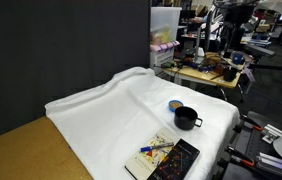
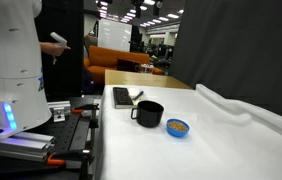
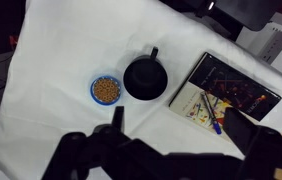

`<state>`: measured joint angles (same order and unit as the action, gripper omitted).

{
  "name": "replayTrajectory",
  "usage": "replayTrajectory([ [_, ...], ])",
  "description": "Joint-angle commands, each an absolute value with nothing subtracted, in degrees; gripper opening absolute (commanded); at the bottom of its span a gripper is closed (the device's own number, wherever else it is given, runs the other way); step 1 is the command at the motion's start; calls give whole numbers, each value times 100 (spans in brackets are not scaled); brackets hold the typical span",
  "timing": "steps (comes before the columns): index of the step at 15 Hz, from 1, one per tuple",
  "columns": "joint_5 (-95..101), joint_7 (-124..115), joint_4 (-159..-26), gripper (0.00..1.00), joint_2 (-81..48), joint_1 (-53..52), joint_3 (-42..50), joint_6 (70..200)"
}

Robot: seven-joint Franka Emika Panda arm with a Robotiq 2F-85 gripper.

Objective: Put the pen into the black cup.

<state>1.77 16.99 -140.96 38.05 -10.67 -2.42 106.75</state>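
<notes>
The pincer (image 3: pixel 176 125) hangs wide apart and empty above the counter (image 3: pixel 61 50), touching neither black cup (image 3: pixel 145 78) nor pen (image 3: pixel 210 110).

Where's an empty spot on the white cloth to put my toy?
In an exterior view, a big bare stretch of white cloth runs from the blue dish to the dark curtain. It's crowded near the edge, where the dish, black cup and the book with the pen sit close together.
</notes>
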Motion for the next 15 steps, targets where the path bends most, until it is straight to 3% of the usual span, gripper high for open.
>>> replayTrajectory([
  [1,221,1594,-13809,100,3303,-1124,-426,10846],
  [15,212,1441,-13582,100,2779,-1501,-1008,10847],
])
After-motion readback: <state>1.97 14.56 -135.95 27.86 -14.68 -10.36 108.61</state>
